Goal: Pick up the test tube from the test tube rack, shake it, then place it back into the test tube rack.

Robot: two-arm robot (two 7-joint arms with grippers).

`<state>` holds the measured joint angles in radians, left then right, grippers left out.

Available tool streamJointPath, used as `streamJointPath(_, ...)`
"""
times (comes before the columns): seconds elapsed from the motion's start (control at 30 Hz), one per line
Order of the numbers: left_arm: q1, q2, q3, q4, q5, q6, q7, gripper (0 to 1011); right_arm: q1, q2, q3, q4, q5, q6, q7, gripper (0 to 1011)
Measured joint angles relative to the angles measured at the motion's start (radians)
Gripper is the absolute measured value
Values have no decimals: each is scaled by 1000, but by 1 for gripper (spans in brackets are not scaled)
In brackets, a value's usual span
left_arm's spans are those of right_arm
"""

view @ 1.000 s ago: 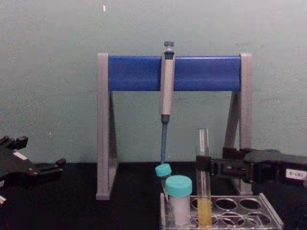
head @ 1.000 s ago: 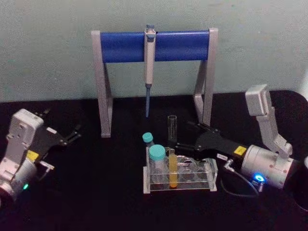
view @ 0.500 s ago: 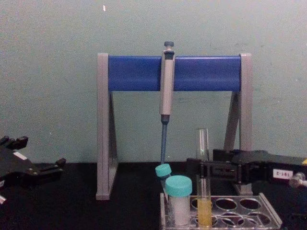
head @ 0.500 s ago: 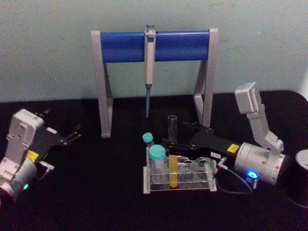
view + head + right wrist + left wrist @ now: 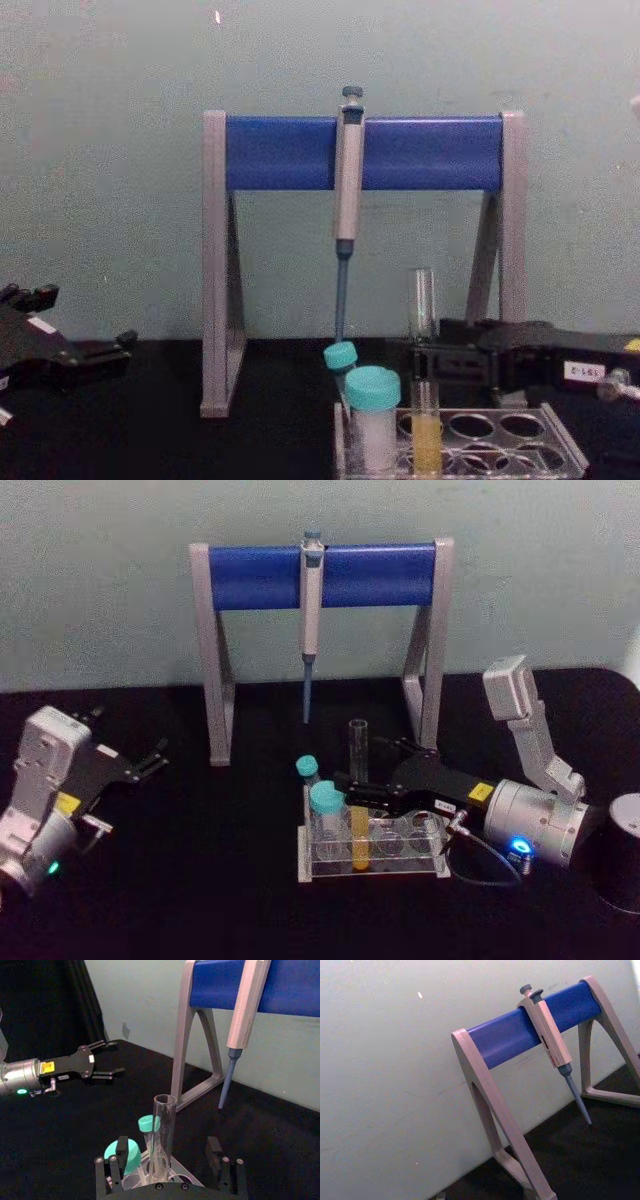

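The test tube (image 5: 358, 755) stands upright in the clear test tube rack (image 5: 432, 857), yellow liquid in its lower part (image 5: 426, 445). My right gripper (image 5: 365, 765) comes in from the right at the tube's mid height. In the right wrist view the right gripper (image 5: 165, 1172) is open, one finger on each side of the test tube (image 5: 162, 1135), with gaps on both sides. The test tube rack (image 5: 520, 445) sits at the front centre. My left gripper (image 5: 150, 758) rests open at the far left, well away.
A tall grey-and-blue pipette stand (image 5: 320, 575) with a hanging grey pipette (image 5: 311, 600) stands behind the rack. Two teal-capped vials (image 5: 325, 802) occupy the rack's left end. A dark cylinder (image 5: 620, 850) sits at the right edge. Open black table lies between rack and left arm.
My right gripper has moved left and lower, so its open fingers now straddle the tube. The tube, the rack and the left arm have stayed put.
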<state>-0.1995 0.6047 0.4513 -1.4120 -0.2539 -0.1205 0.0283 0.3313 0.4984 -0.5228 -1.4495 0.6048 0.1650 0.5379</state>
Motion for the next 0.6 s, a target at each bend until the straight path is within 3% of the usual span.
streamJointPath(0.4,0,0,0,0,0,0,0,1001,0,0,0,0,0,-2,0,1000)
streamJointPath(0.6,0,0,0,0,0,0,0,1001,-1,1,1,0,0,-2,-1,860)
